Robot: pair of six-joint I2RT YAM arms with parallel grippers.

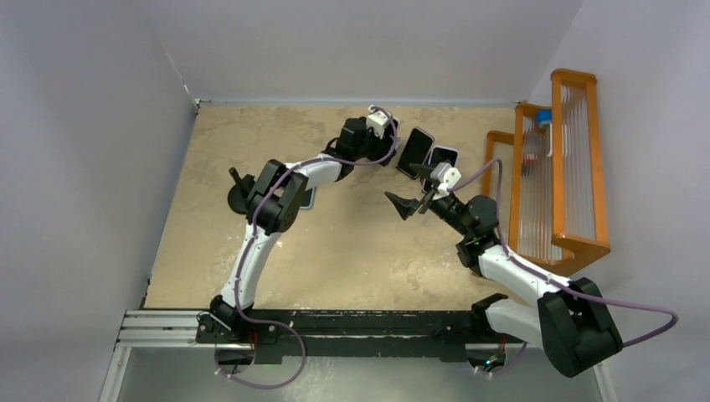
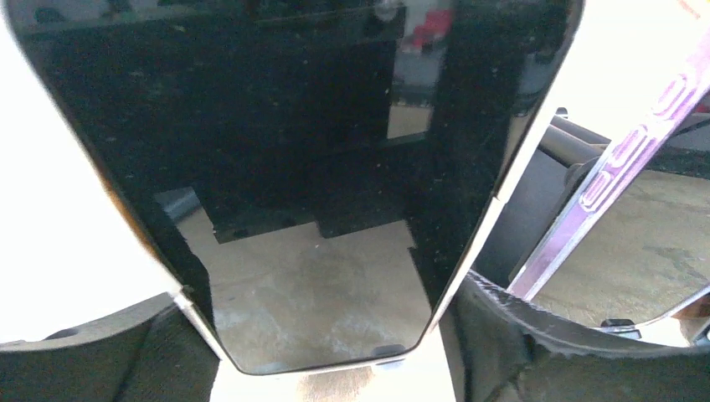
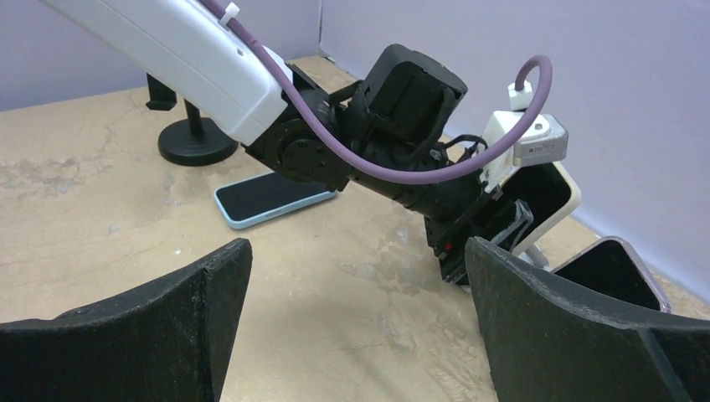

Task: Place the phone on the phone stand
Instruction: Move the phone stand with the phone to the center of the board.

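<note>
Left end effector (image 2: 318,310) is opening around the black-screened phone (image 2: 276,167), letting go of both long edges, leaving it tilted on its stand. A purple-edged phone (image 2: 628,155) stands just beside it on the right. What looks like another stand (image 3: 197,142), black and round-based, sits well back along that arm. Best to finish opening, back clear of the neighbouring phone, and leave the phone on its stand. Right end effector (image 3: 356,251) gapes wide, holding nothing.

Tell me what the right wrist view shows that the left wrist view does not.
Only the right wrist view: the light-blue phone lying flat, the black stand behind it, and the open right gripper. Only the left wrist view: the dark screen of the tilted phone close up, between the fingers of the left gripper. Both: that phone and the purple-edged phone beside it.
</note>
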